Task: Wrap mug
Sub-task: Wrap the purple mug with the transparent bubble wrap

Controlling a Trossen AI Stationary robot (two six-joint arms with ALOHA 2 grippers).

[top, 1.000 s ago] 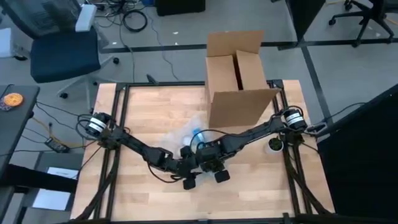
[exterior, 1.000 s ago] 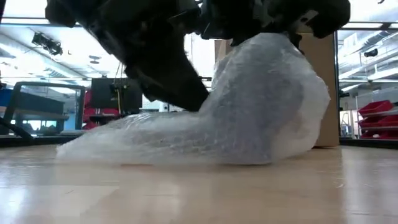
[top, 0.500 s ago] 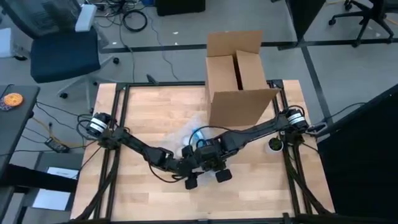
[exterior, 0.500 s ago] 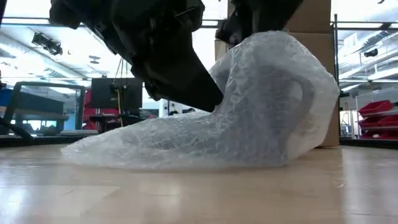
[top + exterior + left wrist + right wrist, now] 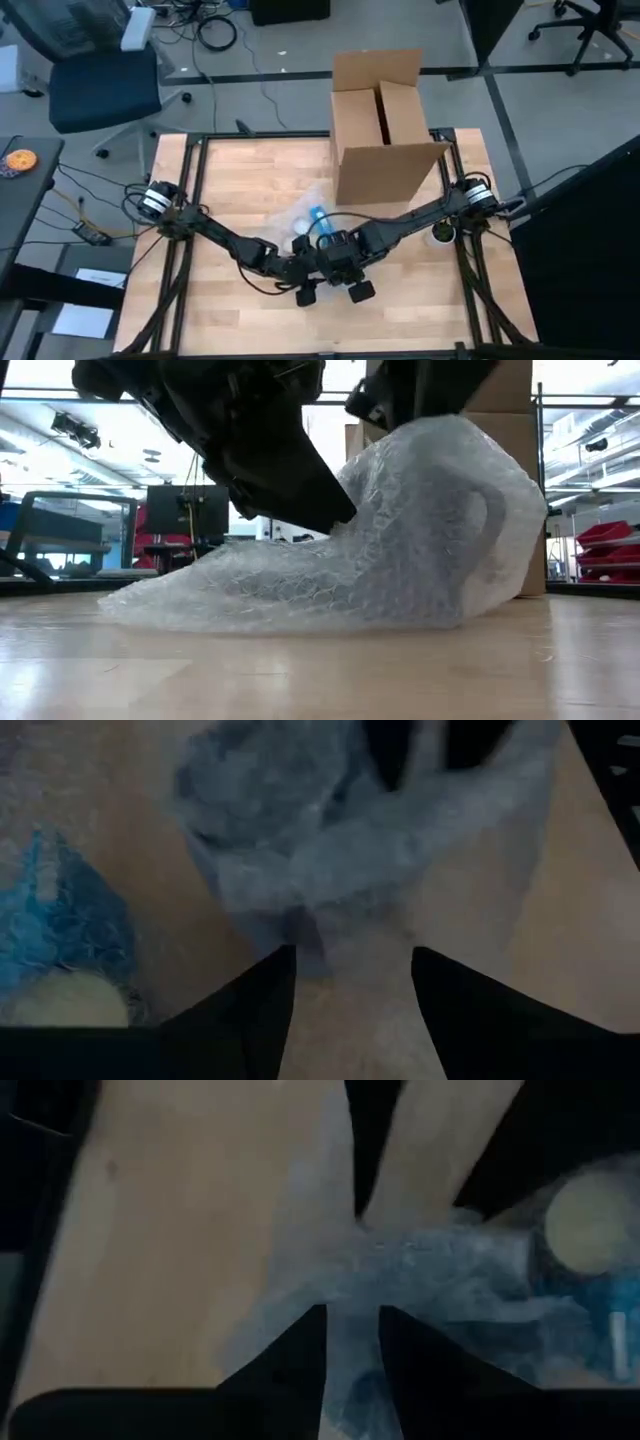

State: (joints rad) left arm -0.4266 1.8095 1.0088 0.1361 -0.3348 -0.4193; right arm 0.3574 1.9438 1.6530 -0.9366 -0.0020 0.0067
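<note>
The mug [image 5: 318,222], blue outside and cream inside, stands mid-table under clear bubble wrap [image 5: 330,570]. In the low view its handle [image 5: 492,525] bulges through the wrap, whose loose tail lies flat on the table toward the left. My left gripper [image 5: 352,982] is open above the wrap beside the mug [image 5: 55,920], its fingers either side of a ridge of wrap. My right gripper [image 5: 352,1342] is shut on the wrap near the mug [image 5: 585,1230]. Both grippers [image 5: 303,275] [image 5: 345,270] meet just in front of the mug. My left gripper comes down at the wrap from above, and its fingers [image 5: 262,1005] stand astride a raised ridge of wrap [image 5: 310,925]; whether they touch it I cannot tell. My right gripper pinches a bunched fold of the bubble wrap [image 5: 352,1285] between its two fingers, from above, pointing down. The wrap runs from the hold to the mug and drapes over it.
An open cardboard box [image 5: 385,130] stands at the table's far edge, behind the mug. A small dark cup-like thing [image 5: 441,233] sits by the right arm's base. Bare wood lies along the near edge and at the table's left.
My right gripper has gone a little toward the table's near edge with the wrap in its hold. In the low view the wrapped mug has shifted slightly to the right and sits more upright. The wrap's tail has stayed flat on the table.
</note>
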